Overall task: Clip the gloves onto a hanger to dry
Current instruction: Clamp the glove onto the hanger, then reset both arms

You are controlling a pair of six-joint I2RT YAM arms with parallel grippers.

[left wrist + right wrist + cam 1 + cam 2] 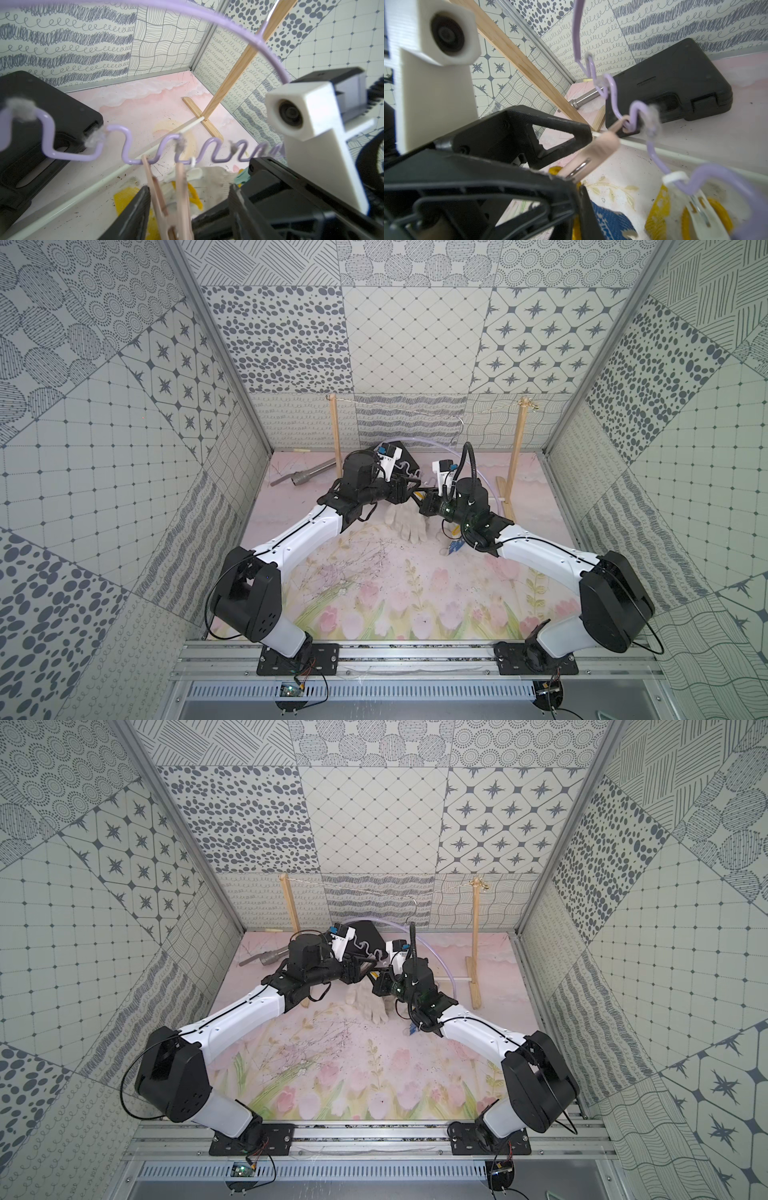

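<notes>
The lilac hanger [87,153] [614,99] hangs by its hook from the string [459,420]. A pale pink clip [164,195] [593,151] dangles from its wavy bar. My left gripper [189,188] [409,489] is open, its fingers [133,212] either side of that clip. My right gripper [578,193] [422,499] is shut on the yellow cuff of the blue-dotted glove [610,222], right under the pink clip's mouth. A white clip [695,199] grips another yellow cuff [658,214]. Off-white gloves [405,522] [370,1002] lie spread below the hanger.
A black case [41,124] [675,83] lies behind the hanger by the back wall. Two wooden posts [334,427] [517,439] carry the string. A grey metal tube [299,475] lies at the back left. A white rod [62,199] crosses the floor.
</notes>
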